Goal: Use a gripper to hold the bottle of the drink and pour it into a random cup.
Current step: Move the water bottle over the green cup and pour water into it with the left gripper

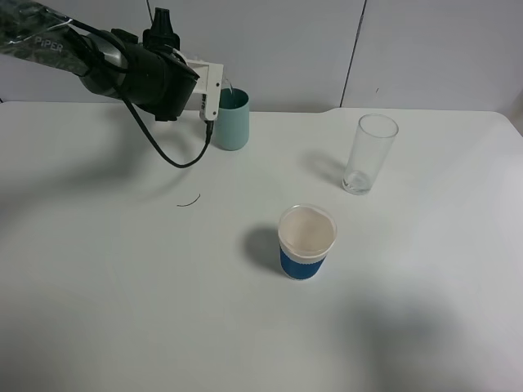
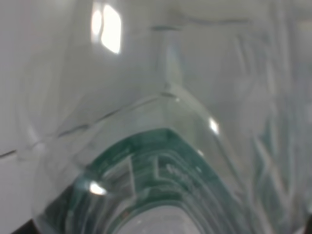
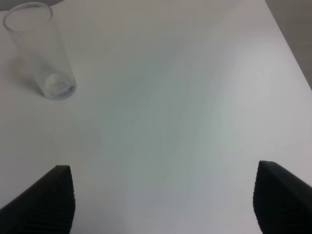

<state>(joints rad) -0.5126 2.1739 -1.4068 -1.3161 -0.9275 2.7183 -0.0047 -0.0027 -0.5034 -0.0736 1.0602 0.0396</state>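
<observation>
Filling my left wrist view, blurred: the clear plastic bottle with its green label band. From above, my left end effector pinches it, tipped over the smooth teal cup on the white worktop; the bottle is mostly hidden there. My right end effector is spread wide, a tall clear glass ahead.

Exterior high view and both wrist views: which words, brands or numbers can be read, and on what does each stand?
"PIPER": on the left arm.
Label on the bottle: green print, too blurred to read.
Teal cup, paper cup, glass: no text seen.
</observation>
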